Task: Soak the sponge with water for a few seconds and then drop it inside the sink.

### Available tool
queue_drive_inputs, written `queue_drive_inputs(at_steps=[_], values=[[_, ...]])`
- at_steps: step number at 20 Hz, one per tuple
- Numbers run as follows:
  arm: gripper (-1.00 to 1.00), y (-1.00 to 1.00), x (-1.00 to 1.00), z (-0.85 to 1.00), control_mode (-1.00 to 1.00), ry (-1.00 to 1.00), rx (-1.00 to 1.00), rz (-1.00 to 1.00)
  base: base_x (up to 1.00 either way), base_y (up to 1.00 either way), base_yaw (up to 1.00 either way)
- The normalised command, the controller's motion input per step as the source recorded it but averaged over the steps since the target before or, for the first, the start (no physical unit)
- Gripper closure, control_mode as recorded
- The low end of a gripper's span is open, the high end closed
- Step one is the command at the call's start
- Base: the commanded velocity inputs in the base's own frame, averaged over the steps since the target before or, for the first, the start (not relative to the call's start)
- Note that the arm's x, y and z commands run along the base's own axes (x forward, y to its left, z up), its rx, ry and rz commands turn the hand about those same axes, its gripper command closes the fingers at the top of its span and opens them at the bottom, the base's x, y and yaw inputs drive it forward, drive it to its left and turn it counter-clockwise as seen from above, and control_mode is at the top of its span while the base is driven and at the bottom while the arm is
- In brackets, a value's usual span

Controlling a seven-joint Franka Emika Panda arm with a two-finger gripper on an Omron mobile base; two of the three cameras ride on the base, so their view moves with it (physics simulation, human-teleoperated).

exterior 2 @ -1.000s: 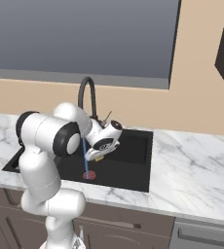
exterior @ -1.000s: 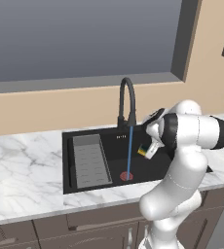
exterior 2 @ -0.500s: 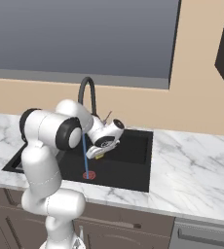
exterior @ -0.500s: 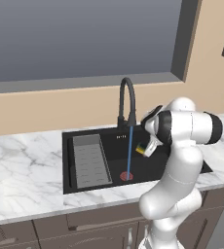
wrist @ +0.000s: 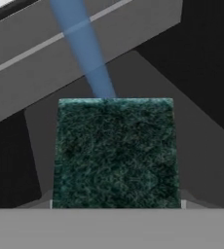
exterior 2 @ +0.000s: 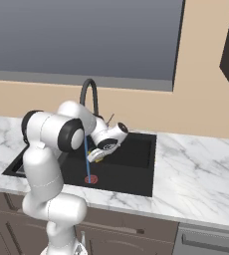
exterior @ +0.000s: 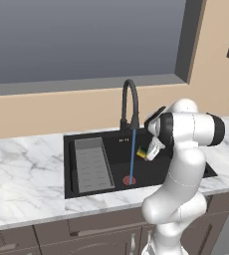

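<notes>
Tool clamped on sponge above sink. Green scrub face toward hand camera; far edge just beside water. Long axis unclear.

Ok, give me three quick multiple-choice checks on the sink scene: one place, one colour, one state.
1. Where is the sponge?
A. on the ribbed tray
B. held above the sink, beside the water
C. on the counter

2. What colour is the drain?
A. red
B. white
C. green

3. What state is the pincer in?
A. open, empty
B. shut on the sponge
C. resting on the counter

Answers: 1 B, the sponge hangs over the basin just right of the stream. 2 A, a red disc under the stream. 3 B, the hand view shows the green pad at the fingertips.
</notes>
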Motion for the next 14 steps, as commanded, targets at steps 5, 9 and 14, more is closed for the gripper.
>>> queue_drive_inputs(at_steps=[5, 9, 14], values=[[1.00, 0.10, 0.00, 0.00, -1.00, 0.00, 0.07, 0.06, 0.00, 0.00, 0.00], [1.00, 0.11, 0.01, 0.00, -1.00, 0.00, 0.05, 0.05, 0.00, 0.00, 0.00], [1.00, 0.06, 0.06, 0.00, -1.00, 0.00, 0.04, 0.05, 0.00, 0.00, 0.00]])
